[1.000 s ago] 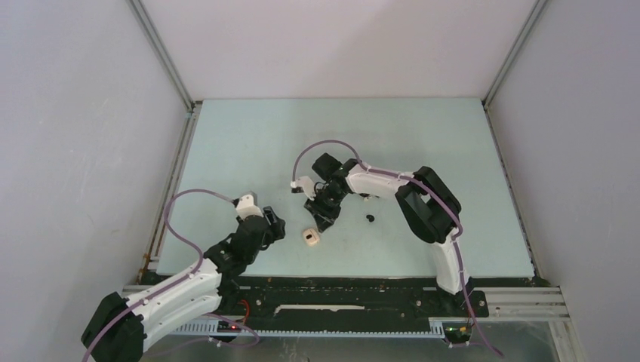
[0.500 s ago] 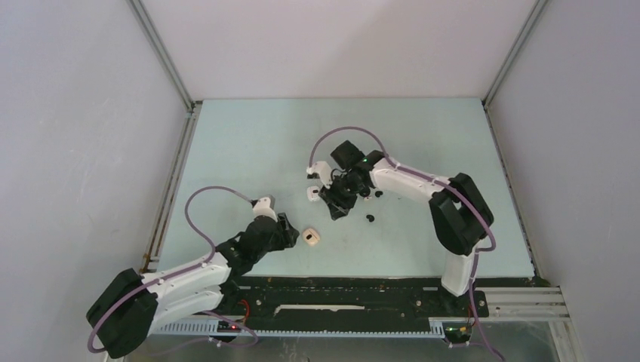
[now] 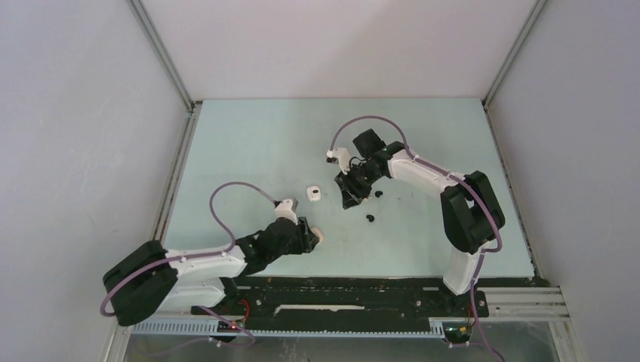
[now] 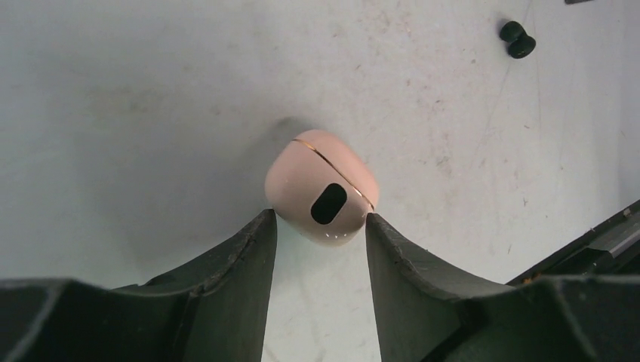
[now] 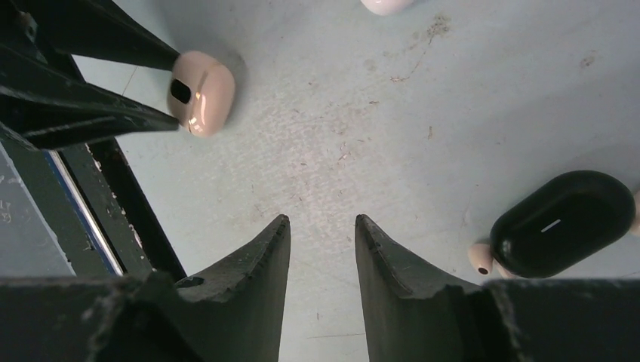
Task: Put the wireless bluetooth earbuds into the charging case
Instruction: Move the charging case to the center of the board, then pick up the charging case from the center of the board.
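Stretching rightward over the last second, the left arm (image 3: 204,264) now lies low along the near edge of the worktop (image 3: 249,143), while the right arm (image 3: 423,173) has drawn back toward the far right, elbow high. A black earbud (image 4: 516,39) lies toward the worktop's middle, its two lobes lined up diagonally in the left wrist view. A pale earbud (image 5: 478,256) rests outside a closed black case (image 5: 562,222), touching it. The left gripper (image 4: 319,217) pinches a closed pink case (image 4: 322,188) at its fingertips, and a white case (image 3: 314,194) lies just beyond. The right gripper (image 5: 322,220) hangs with fingers apart over bare worktop.
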